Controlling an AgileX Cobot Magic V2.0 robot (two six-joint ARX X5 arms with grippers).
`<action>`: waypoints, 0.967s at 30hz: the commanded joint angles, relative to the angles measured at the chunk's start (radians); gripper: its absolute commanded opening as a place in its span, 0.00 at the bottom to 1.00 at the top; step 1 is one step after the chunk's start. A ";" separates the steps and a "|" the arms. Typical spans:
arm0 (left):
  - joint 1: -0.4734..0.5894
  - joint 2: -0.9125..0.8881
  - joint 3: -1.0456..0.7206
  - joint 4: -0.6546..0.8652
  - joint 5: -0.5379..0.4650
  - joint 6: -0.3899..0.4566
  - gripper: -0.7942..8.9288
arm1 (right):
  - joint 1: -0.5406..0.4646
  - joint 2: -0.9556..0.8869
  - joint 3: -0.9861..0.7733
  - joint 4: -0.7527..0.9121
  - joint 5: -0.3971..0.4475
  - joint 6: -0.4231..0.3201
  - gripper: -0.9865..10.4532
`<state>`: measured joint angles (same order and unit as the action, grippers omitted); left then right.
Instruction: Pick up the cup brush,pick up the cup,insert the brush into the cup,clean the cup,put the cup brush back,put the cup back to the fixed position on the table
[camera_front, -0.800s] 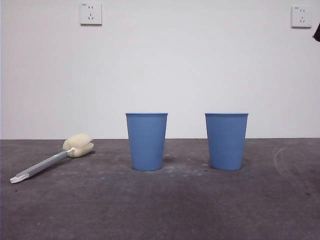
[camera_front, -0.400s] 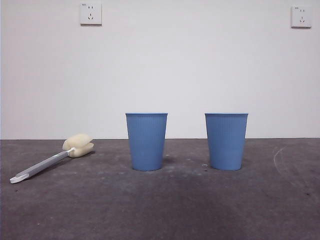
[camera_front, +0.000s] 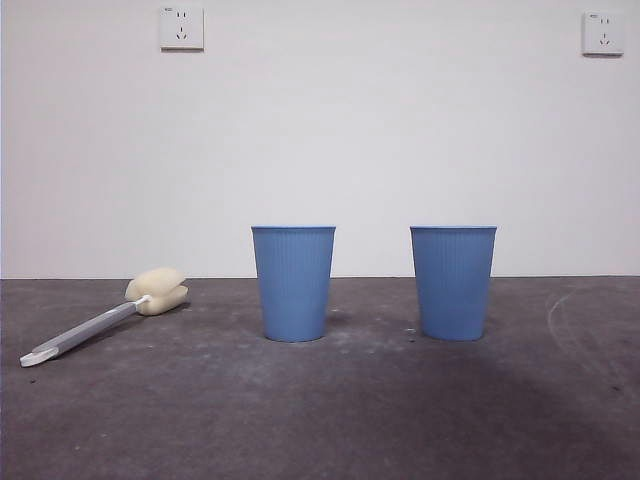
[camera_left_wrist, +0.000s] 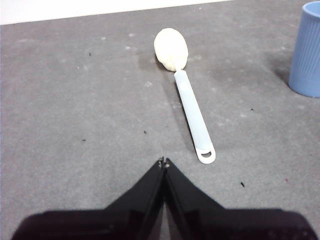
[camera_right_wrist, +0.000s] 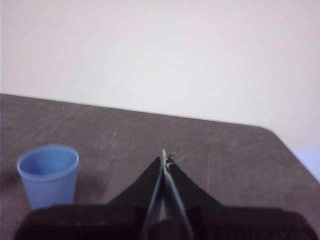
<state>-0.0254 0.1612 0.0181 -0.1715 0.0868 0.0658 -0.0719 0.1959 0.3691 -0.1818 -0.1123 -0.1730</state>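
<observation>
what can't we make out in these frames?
- Front view: both arms out of frame; insides of the two blue cups hidden by their walls.
- Left wrist view: one cup cut off by the edge; left gripper base blurred.
- Right wrist view: soft focus; cup brush not shown; right gripper over the table.

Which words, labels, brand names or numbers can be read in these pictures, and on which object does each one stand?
None can be read.
Cup brush: plain, no text.
Left blue cup and right blue cup: only ribs, no label.
Two wall sockets: a tiny mark at the top of each, too small to read.
</observation>
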 joint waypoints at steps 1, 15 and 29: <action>0.003 0.011 -0.006 0.008 -0.005 -0.010 0.08 | -0.002 -0.047 -0.105 0.036 0.010 -0.003 0.09; 0.003 0.077 -0.005 0.033 -0.005 -0.010 0.08 | -0.002 -0.188 -0.354 0.001 0.035 0.069 0.09; 0.003 0.079 -0.005 0.035 -0.005 -0.010 0.08 | -0.001 -0.187 -0.353 0.000 0.035 0.068 0.09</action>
<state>-0.0254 0.2401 0.0181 -0.1474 0.0868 0.0658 -0.0723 0.0097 0.0246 -0.1864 -0.0784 -0.1162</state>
